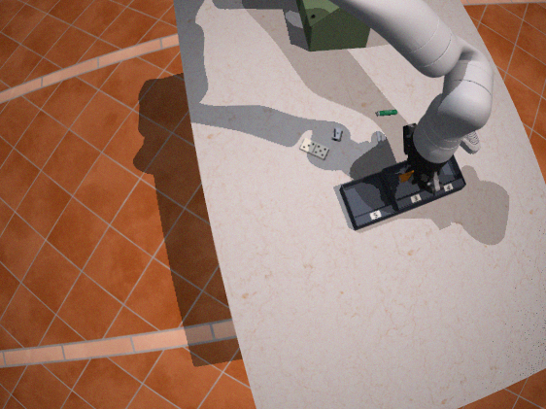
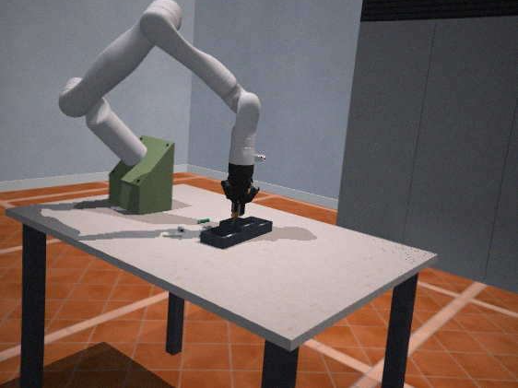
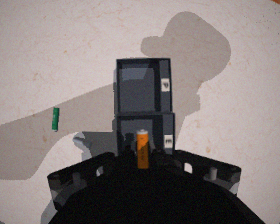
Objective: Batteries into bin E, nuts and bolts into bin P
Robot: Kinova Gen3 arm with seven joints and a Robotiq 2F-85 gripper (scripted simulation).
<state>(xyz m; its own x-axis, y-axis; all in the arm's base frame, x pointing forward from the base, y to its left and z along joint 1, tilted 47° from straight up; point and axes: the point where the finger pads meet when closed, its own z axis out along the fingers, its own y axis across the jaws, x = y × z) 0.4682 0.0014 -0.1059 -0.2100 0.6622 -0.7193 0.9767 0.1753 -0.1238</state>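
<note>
Top view, left to right. Just right of frame centre, a white domino (image 1: 314, 149) lies flat on the pale table (image 1: 340, 312). To its right sits a small metal nut or bolt (image 1: 337, 134); which of the two cannot be told. A second grey metal piece (image 1: 380, 137) lies farther right, just above the bins and partly in shadow. Above it, in the upper right of centre, rests a green battery (image 1: 387, 113). Right of centre stands the dark three-compartment bin tray (image 1: 357, 206), with white labels on its lower wall; their letters are too small to read. The gripper (image 1: 424, 178) hangs over the tray's middle-to-right compartments, its fingers clamped on an orange battery (image 1: 406, 176). The green arm base (image 1: 335, 30) occupies the top centre.

Wrist view. The green battery (image 3: 55, 118) appears at the left edge; at centre, the orange battery (image 3: 143, 150) is held roughly level between the closed fingers, directly above a tray compartment (image 3: 143, 125).
</note>
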